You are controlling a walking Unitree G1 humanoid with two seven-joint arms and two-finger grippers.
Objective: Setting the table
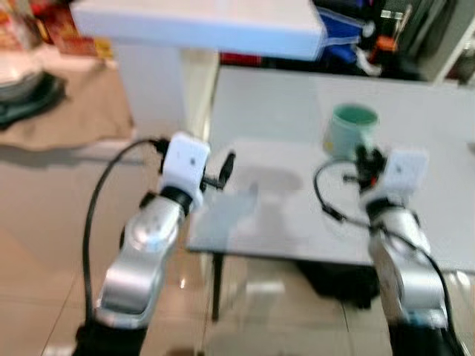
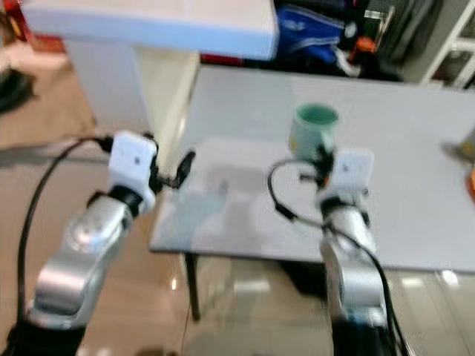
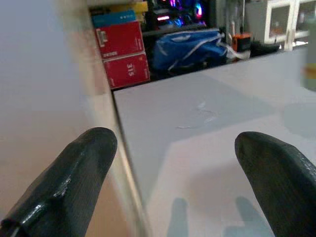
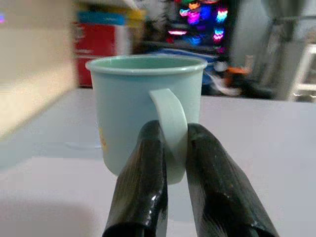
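Currently: R gripper, two black fingers pinched on the handle of a mint-green mug, one pad each side of the loop, no gap showing. Mug: upright, rim up, looks empty from what shows of the inside, a small yellowish mark on the wall; whether its base sits on the table or hangs just off it, cannot tell. Location per head views: mug over the pale grey table, toward the robot's right half, well back from the near edge. Handling, est.: rigid, prob. ceramic or enamel, light-to-moderate wt., glazed so slippery, chips if knocked. Handle grip puts the load off-centre, so the body may swing or tilt about the pinch; a wall-and-rim hold would be steadier, but handle is OK if kept level and moved slow. L gripper: fingers spread wide, holding nothing, at the table's left edge, one finger over the edge strip and the other over the tabletop. Beyond: white counter at the left of the table, red boxes and a blue bag at the back, tiled floor below.
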